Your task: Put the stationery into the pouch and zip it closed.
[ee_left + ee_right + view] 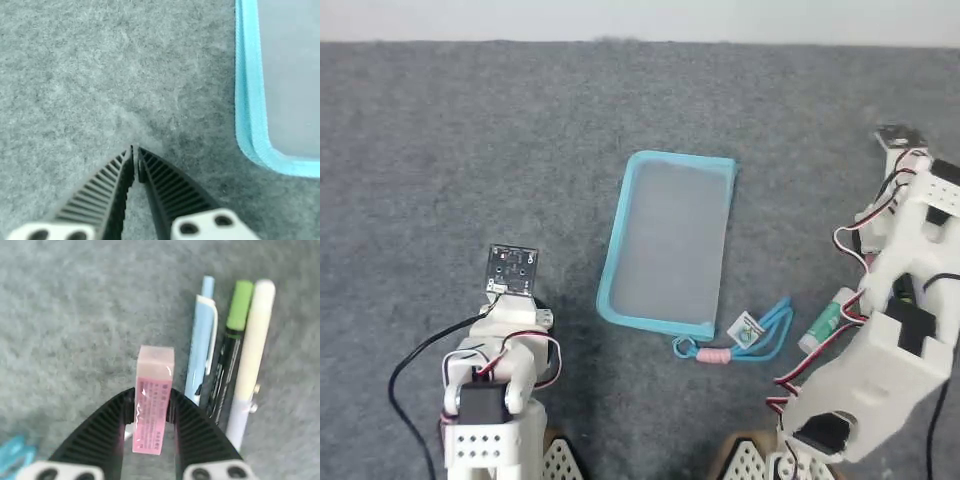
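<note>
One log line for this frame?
left pincer: shut, empty | right pincer: shut on pink eraser | pens: beside it | pouch: flat on mat

A grey, felt-like fabric mat (470, 150) covers the bench; beyond its far edge runs a pale, plain wall (640, 18).

mat (440, 130): grey felt, fuzzy, matt | pouch (668, 240): frosted plas. w/ woven trim | eraser (151, 405): glossy wrap
</note>
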You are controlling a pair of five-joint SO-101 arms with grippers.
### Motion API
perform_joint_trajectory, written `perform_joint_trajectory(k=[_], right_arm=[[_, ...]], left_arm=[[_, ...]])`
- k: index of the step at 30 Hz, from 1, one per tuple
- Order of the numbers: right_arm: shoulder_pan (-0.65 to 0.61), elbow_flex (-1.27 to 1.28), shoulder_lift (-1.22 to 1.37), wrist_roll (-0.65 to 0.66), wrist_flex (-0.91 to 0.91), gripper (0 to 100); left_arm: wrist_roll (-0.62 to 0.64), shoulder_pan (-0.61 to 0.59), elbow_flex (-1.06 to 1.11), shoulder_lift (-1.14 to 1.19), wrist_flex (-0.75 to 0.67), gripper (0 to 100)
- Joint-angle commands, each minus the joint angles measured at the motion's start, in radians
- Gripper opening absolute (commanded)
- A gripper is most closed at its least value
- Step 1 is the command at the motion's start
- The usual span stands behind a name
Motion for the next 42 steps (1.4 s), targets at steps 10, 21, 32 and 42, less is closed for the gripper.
perform_joint_trajectory(k=[10,21,32,42], right_arm=[[0.012,-0.055,0.064,0.071,-0.018,14.3],[-0.038,-0.083,-0.108,-0.049,0.054,12.1],[-0.407,0.129,-0.608,-0.094,0.223,10.1],[-0.811,0.559,-0.794,-0.153,0.176,13.3]], left_arm=[[0.011,0.005,-0.005,0.012,0.006,2],[-0.103,-0.003,-0.004,0.012,-0.161,2],[-0.330,-0.074,-0.004,0.015,-0.147,2],[-0.336,-0.120,-0.004,0.015,-0.112,2]])
